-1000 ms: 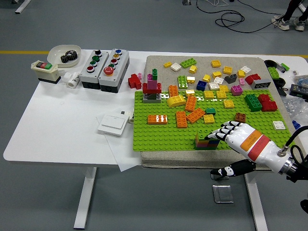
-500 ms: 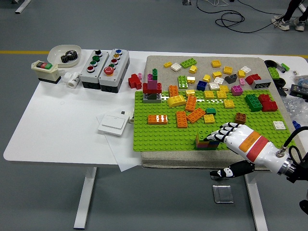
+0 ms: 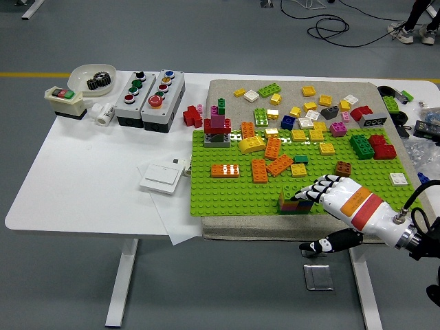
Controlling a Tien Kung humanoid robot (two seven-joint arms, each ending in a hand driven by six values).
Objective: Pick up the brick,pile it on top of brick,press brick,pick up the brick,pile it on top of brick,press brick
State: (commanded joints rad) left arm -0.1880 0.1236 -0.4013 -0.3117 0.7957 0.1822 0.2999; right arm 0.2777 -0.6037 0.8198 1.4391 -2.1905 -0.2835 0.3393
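Observation:
A small stack of bricks with a green one on top stands near the front edge of the green baseplate. My right hand comes in from the lower right with its fingers laid flat over the stack's right side, touching its top and holding nothing. Loose bricks lie across the plate, among them an orange brick, another orange one and a brown brick. A taller red and pink stack stands at the plate's back left. The left arm is out of view.
Two button boxes, a switch box, a white bowl with a gear and a white wall switch lie on the left of the table. More loose bricks cover the grey mat behind the plate. Cables and parts sit at the right edge.
My right hand has barely shifted, staying on the brick stack; the forearm has sunk slightly toward the lower right.

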